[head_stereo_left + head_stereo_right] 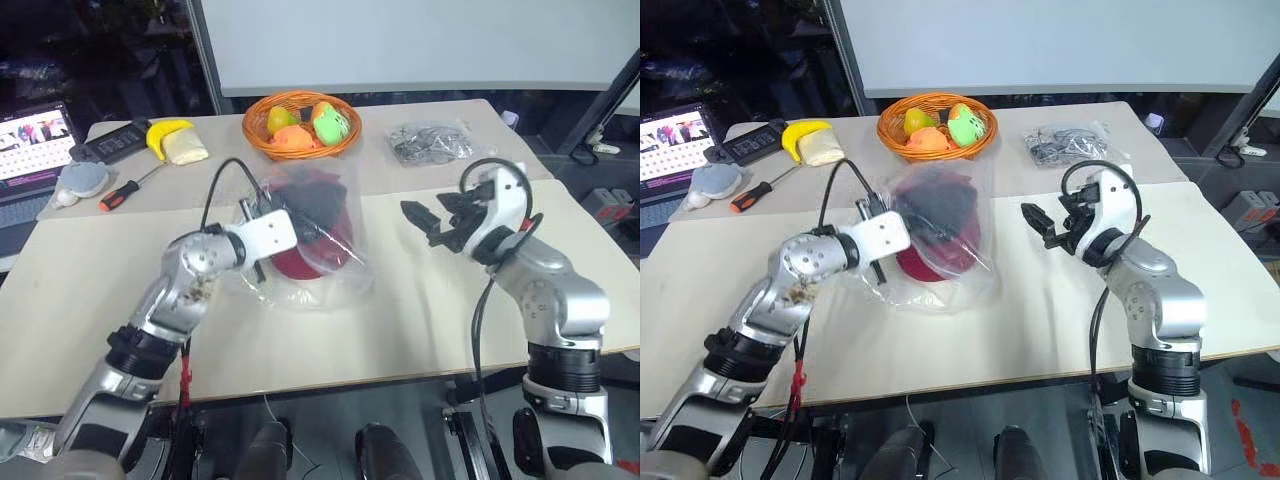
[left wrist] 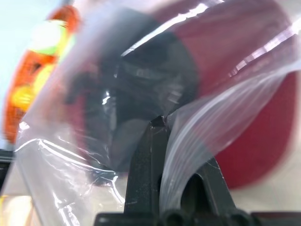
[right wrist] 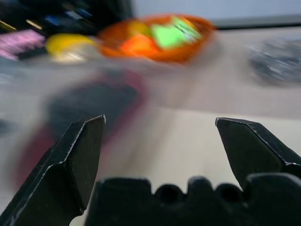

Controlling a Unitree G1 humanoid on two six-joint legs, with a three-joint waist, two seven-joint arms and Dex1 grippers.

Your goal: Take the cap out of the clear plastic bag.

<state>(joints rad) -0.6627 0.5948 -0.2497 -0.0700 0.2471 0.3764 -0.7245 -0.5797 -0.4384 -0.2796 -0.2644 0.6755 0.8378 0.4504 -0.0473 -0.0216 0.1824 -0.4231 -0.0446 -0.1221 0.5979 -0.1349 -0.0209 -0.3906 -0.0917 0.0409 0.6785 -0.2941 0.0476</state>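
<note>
The clear plastic bag (image 1: pixel 310 235) holds the cap (image 1: pixel 318 240), dark lining up. The left gripper (image 2: pixel 162 127) is pinched on the bag's film, with the cap just beyond its fingertips. The right gripper (image 3: pixel 160 136) hangs spread wide and empty, apart from the bag; beyond both sits a fruit-filled basket (image 1: pixel 300 125).

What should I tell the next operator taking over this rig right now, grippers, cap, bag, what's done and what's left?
Left gripper: shut on the clear plastic bag, pinching a fold of it and holding it lifted off the table.
Right gripper: open, empty, raised beside the bag on the robot's right, facing it.
The cap: dark red, inside the bag, black lining showing through the plastic.
The bag sits mid-table, in front of the fruit basket.
Done: the bag is gripped.
Left: reach in with the right gripper, take the cap, pull it out of the bag.
</note>
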